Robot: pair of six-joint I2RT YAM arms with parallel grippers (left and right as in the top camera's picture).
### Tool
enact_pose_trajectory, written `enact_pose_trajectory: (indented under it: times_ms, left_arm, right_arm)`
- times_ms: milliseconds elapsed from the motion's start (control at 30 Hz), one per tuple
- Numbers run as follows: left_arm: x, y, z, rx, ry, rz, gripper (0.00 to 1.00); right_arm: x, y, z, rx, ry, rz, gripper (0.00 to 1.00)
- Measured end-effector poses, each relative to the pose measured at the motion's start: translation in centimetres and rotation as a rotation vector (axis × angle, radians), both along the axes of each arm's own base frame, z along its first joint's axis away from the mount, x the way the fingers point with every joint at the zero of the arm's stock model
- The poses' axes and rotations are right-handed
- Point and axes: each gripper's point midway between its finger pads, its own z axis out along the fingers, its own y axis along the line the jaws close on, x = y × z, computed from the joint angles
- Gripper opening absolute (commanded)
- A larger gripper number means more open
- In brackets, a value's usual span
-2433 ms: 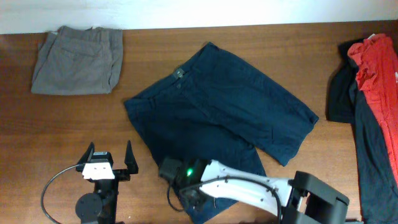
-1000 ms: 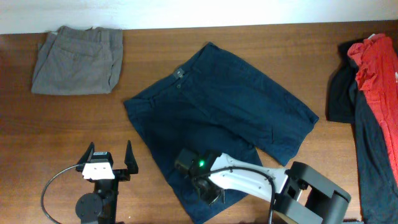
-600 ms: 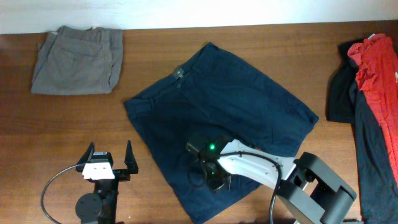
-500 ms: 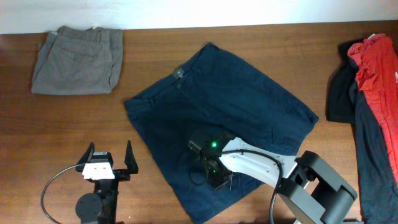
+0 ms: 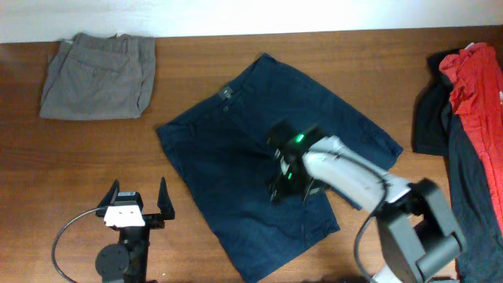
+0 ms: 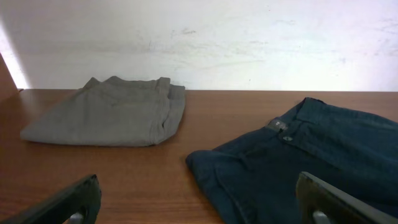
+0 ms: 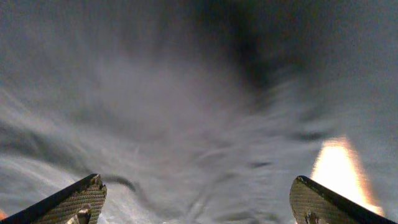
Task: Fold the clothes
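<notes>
The dark navy-blue trousers lie spread flat in the middle of the table; they also show at the right of the left wrist view. My right gripper is open over their middle, and its wrist view shows only blurred navy cloth between the fingertips. My left gripper is open and empty near the front edge, left of the trousers. Folded grey-khaki trousers lie at the back left and show in the left wrist view. A red garment lies on black ones at the right edge.
The brown wooden table meets a white wall at the back. A cable loops beside the left arm's base at the front left.
My right gripper has moved from the trousers' front hem up and to the right across the cloth to their middle. The left arm has not moved. The clothes lie as before.
</notes>
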Motion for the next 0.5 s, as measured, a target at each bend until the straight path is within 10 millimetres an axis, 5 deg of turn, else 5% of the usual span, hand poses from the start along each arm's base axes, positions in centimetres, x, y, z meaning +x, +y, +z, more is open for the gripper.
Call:
enact_pose_trajectory:
  times_ms: [167, 300, 500]
  left_arm:
    - [0.0, 0.0, 0.0, 0.0, 0.0, 0.0, 0.99]
    - [0.0, 0.0, 0.0, 0.0, 0.0, 0.0, 0.99]
    - [0.0, 0.0, 0.0, 0.0, 0.0, 0.0, 0.99]
  right_arm:
    - [6.9, -3.4, 5.6, 0.054, -0.132, -0.187, 0.99]
    - [11.6, -8.3, 9.4, 0.087, -0.252, -0.356, 0.99]
    - [13.1, -18.1, 10.2, 0.106, -0.279, -0.617, 0.99]
